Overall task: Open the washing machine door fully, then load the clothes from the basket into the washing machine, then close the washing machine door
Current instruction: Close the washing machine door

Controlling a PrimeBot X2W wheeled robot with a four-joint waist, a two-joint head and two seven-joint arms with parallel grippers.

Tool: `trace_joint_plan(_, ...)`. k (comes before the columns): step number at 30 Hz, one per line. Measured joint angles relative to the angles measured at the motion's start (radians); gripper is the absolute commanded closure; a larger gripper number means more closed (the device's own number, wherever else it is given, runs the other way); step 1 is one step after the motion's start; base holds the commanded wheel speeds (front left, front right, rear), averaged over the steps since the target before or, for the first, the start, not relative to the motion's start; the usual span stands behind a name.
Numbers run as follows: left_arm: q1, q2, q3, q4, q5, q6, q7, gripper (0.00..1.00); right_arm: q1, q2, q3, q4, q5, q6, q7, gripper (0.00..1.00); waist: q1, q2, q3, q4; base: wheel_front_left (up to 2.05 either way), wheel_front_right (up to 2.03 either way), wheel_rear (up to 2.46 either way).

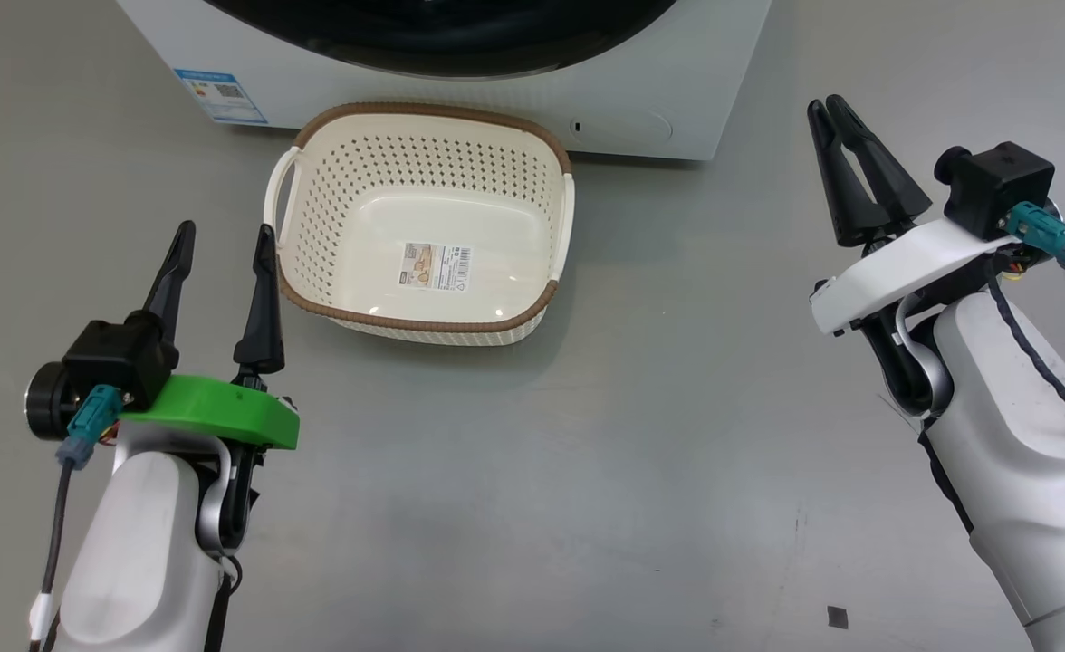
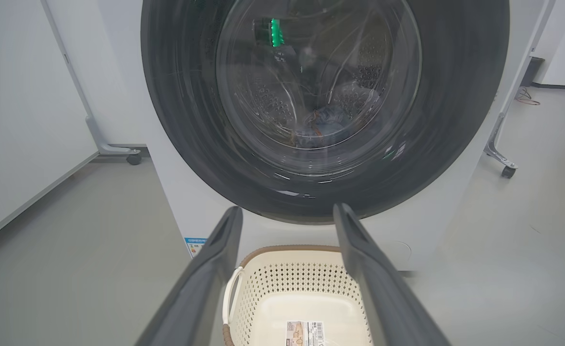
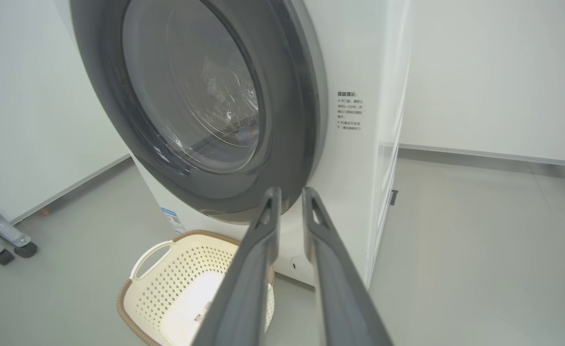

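The left gripper (image 1: 226, 231) hangs wide open, nothing between its fingers. The basket (image 1: 424, 110) sits on the grey floor (image 1: 641, 407) just ahead of it and to its right, with the gripper's right fingertip close by the near white handle. The basket holds only its sticker (image 1: 437, 265). Over to the right gripper (image 1: 829, 104): a narrow slit between its fingers, gripping nothing, well off to the basket's right. Ahead of both stands the washing machine (image 1: 677, 54), touching or nearly touching the basket's far rim. The washing machine door (image 2: 177, 120) lies flat against the front, straight beyond the left fingers. Through its glass, the clothes (image 2: 323, 127) show low in the drum.
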Motion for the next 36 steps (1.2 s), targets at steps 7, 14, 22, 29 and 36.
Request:
trace_joint_plan(7,0.024,0.001,0.067,-0.033,0.013,0.000,0.000,0.00,0.040,-0.001,-0.035,-0.052,-0.040,-0.012,0.000,0.00,0.0000,0.0000,-0.019,-0.048,0.00,0.00,0.00)
trace_joint_plan(14,0.063,-0.001,0.097,-0.035,0.030,0.000,0.000,0.00,0.119,0.004,-0.103,-0.104,-0.044,-0.036,0.000,0.00,0.0000,0.0000,-0.040,-0.080,0.00,0.00,0.00)
trace_joint_plan(22,0.101,-0.002,0.130,-0.042,0.051,0.000,0.000,0.00,0.212,0.007,-0.159,-0.155,-0.066,-0.054,0.000,0.00,0.0000,0.0000,-0.069,-0.104,0.00,0.00,0.00)
trace_joint_plan(29,0.141,-0.002,0.145,-0.055,0.063,0.000,0.000,0.00,0.305,0.014,-0.207,-0.187,-0.076,-0.064,0.000,0.00,0.0000,0.0000,-0.099,-0.117,0.00,0.00,0.00)
trace_joint_plan(36,0.188,-0.001,0.134,-0.055,0.064,0.000,0.000,0.00,0.388,0.034,-0.235,-0.216,-0.093,-0.073,0.000,0.00,0.0000,0.0000,-0.128,-0.127,0.00,0.00,0.00)
